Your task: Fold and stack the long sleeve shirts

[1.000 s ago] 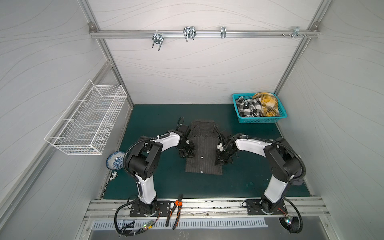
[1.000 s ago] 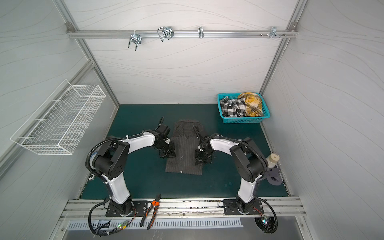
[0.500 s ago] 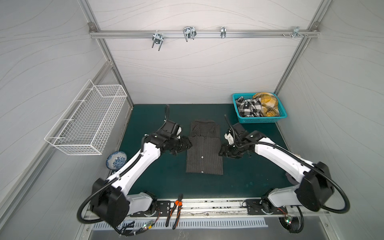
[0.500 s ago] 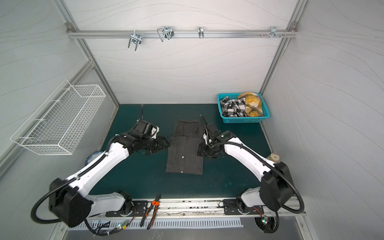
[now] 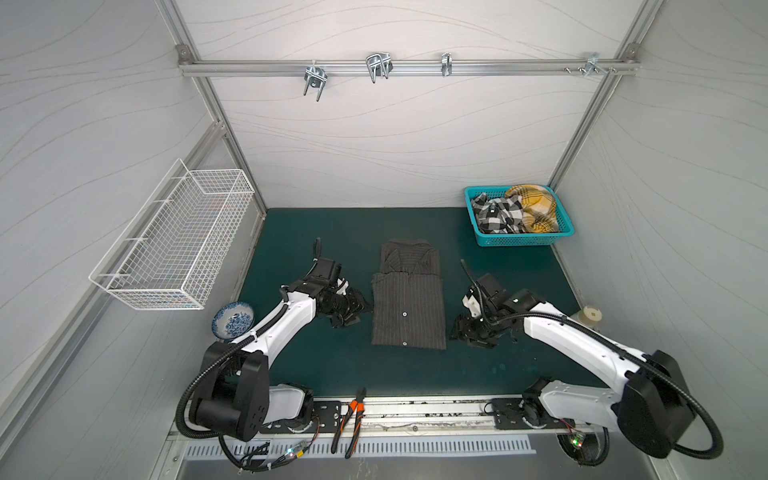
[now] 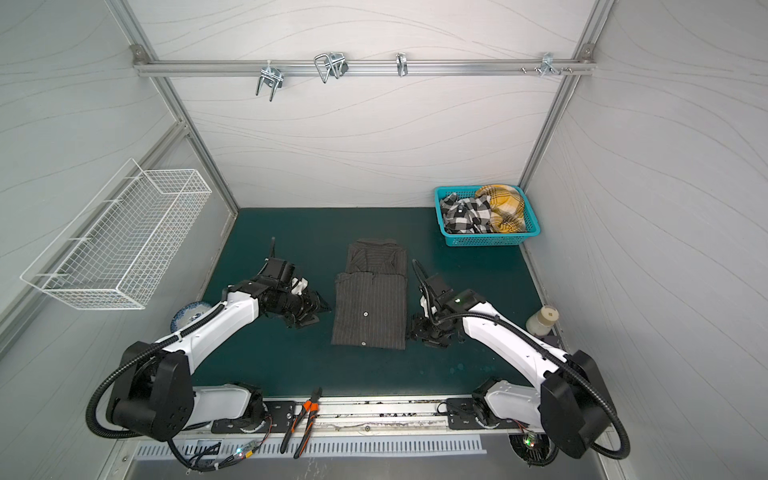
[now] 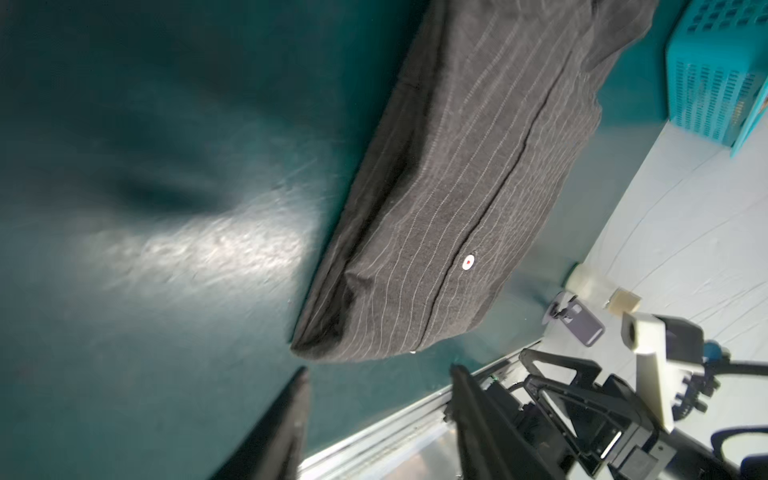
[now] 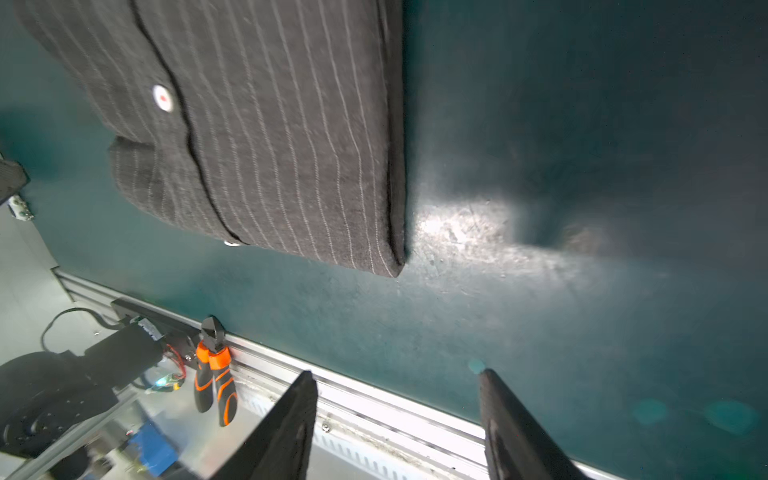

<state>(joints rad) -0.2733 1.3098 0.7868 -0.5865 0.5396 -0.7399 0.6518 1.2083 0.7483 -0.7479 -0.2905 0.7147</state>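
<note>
Since a second ago, the left tool [image 5: 358, 316] and the right tool [image 5: 462, 334] have drawn back off the sides of the shirt [image 5: 409, 309] and parted their jaws.

In both top views we see the folded charcoal pinstriped shirt lying flat on the green desk [image 5: 316, 374]. One tool sits just beside each of its long edges, and neither touches it.

In the left wrist view, the left tool [image 7: 378, 419] stands wide and empty near the shirt's hem corner.

In the right wrist view, the right tool [image 8: 395, 419] is equally wide and empty, apart from the shirt [image 8: 270, 124].
</note>
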